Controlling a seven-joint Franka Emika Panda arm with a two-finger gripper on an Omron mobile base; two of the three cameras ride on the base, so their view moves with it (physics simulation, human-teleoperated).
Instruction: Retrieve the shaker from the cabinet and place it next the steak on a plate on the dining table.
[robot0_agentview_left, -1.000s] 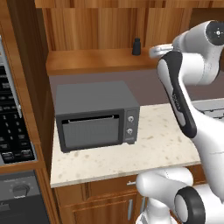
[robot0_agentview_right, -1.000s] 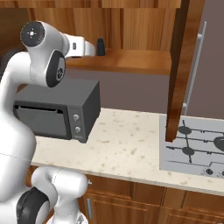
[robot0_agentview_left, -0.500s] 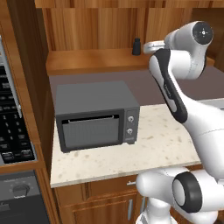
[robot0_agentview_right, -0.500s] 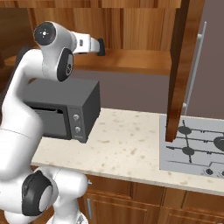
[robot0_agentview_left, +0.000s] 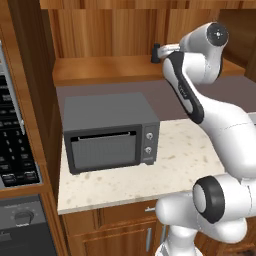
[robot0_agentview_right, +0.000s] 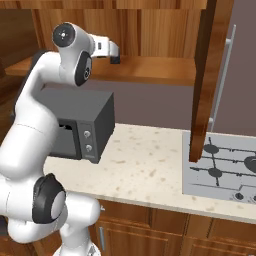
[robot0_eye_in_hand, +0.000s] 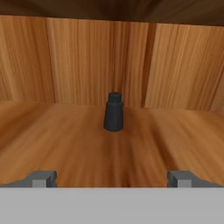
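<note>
The small black shaker (robot0_eye_in_hand: 114, 112) stands upright on the wooden shelf of the cabinet (robot0_eye_in_hand: 61, 140), near its back panel. My gripper (robot0_eye_in_hand: 112, 179) points straight at it from a short way off. The gripper is open, its fingertips (robot0_eye_in_hand: 43, 178) wide apart, and nothing lies between them. In the left base view the gripper (robot0_agentview_left: 157, 53) reaches over the cabinet (robot0_agentview_left: 100, 70) shelf, and its dark fingers overlap the shaker, so I cannot separate them. The right base view has the gripper (robot0_agentview_right: 115, 54) at the shelf edge of the cabinet (robot0_agentview_right: 155, 70). The steak, plate and dining table are out of view.
A dark grey toaster oven (robot0_agentview_left: 110, 130) sits on the speckled counter (robot0_agentview_left: 185, 155) below the shelf. An open cabinet door (robot0_agentview_right: 206, 75) hangs to the right, above a grey cooktop (robot0_agentview_right: 225, 167). A black oven panel (robot0_agentview_left: 12, 140) is at the far left.
The arm has stretched the hand further into the cabinet, closing most of the distance to the shaker. The shaker has not moved and the gripper stays open.
</note>
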